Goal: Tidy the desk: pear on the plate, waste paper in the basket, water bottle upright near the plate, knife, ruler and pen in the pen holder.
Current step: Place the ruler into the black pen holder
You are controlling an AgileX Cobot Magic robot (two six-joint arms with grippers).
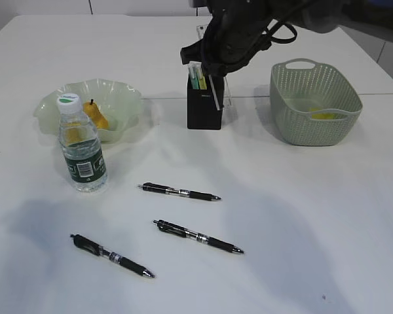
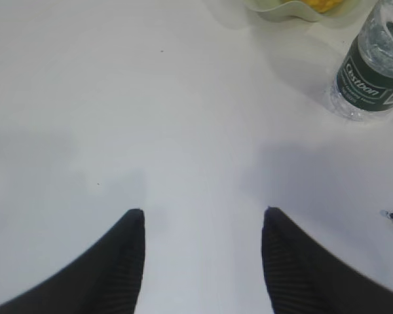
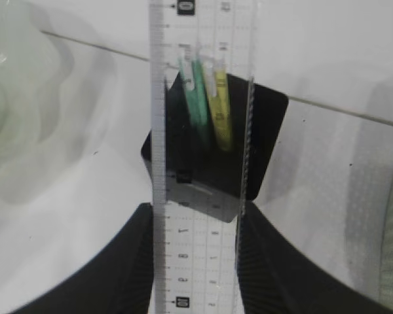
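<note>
The right gripper (image 3: 198, 261) is clamping the ruler (image 3: 200, 163) over the pen holder (image 1: 205, 104); the left gripper (image 2: 203, 226) is hovering, jaws apart, over the bench (image 2: 118, 98).

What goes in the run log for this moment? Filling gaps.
right gripper: holds ruler over pen holder | left gripper: open, empty

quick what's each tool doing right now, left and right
Left tool: open, holding nothing, over the bare desk.
Right tool: closed on the ruler, above the pen holder.
</note>
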